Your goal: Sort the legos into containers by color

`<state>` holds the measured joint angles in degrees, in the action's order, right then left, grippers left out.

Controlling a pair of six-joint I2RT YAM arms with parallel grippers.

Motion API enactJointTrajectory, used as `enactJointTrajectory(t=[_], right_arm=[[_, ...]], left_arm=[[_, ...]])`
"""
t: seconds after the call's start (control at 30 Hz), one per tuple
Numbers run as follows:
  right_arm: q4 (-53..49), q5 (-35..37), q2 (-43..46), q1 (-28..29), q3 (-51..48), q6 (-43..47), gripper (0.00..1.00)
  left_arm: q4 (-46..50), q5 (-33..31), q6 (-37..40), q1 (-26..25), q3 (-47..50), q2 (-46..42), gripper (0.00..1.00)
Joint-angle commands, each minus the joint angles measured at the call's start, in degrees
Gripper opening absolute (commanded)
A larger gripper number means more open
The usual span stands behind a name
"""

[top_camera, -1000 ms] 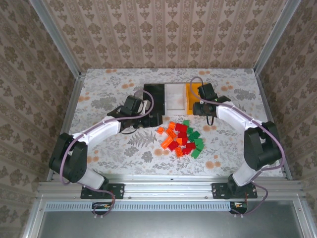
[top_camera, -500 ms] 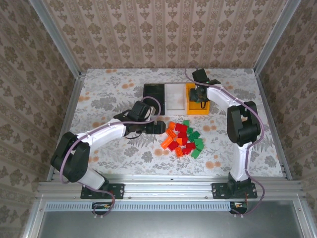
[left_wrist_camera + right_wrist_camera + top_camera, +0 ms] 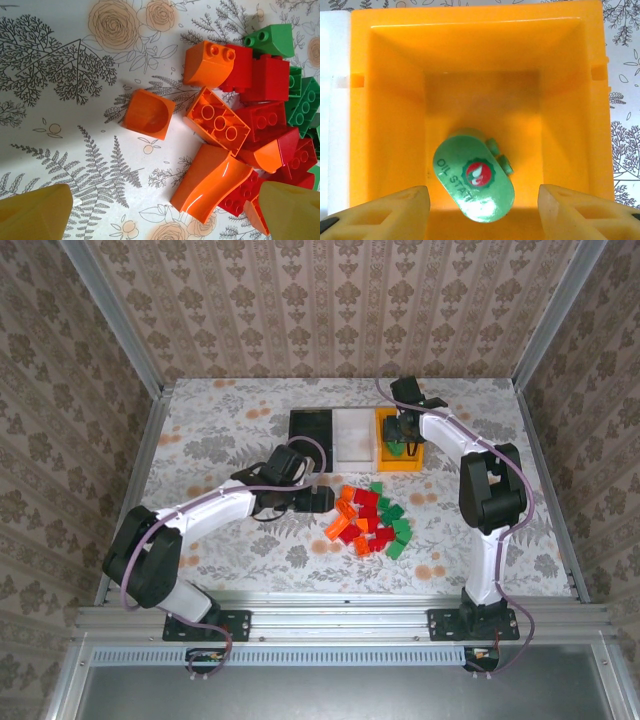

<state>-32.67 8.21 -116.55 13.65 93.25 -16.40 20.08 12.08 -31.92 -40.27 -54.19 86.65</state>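
Observation:
A pile of orange, red and green legos [image 3: 367, 520] lies mid-table. My left gripper [image 3: 318, 500] sits at the pile's left edge. In the left wrist view it [image 3: 162, 212] is open above the cloth. A curved orange brick [image 3: 212, 182] lies between its fingers, and a single orange brick [image 3: 149, 114] lies apart to the left. The black bin [image 3: 310, 432], white bin [image 3: 355, 435] and orange-yellow bin [image 3: 398, 455] stand in a row behind. My right gripper [image 3: 482, 212] hangs open over the orange-yellow bin [image 3: 390, 100]. A green "OIL STATION" brick [image 3: 472, 180] lies on the bin's floor, touching neither finger.
A floral cloth [image 3: 230, 420] covers the table, which has metal rails along its sides and patterned walls around it. Red bricks [image 3: 265, 85] and green bricks [image 3: 300, 100] crowd the pile's right side. The white bin's rim [image 3: 332, 75] borders the orange-yellow bin on the left.
The left gripper stayed at the pile's left edge, shifting only slightly. The right arm swung back and up, and its gripper now hangs over the orange-yellow bin.

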Motion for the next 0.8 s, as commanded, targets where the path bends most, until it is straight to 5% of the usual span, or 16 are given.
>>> enactJointTrajectory(t=[0.0, 0.4, 0.77], right_arm=[[-2.2, -0.5, 2.7, -0.1, 2.0, 0.8, 0.6], [14.3, -5.0, 24.1, 1.0, -23.5, -1.8, 0.59], [19.2, -6.7, 27.2, 0.2, -32.0, -2.6, 0.58]], left_arm=[[3.4, -1.7, -0.2, -0.7, -2.8, 1.9, 0.97], [8.3, -8.6, -10.1, -4.1, -10.6, 12.8, 0.84], [11.3, -15.3, 3.1, -4.5, -16.1, 18.9, 0.72]])
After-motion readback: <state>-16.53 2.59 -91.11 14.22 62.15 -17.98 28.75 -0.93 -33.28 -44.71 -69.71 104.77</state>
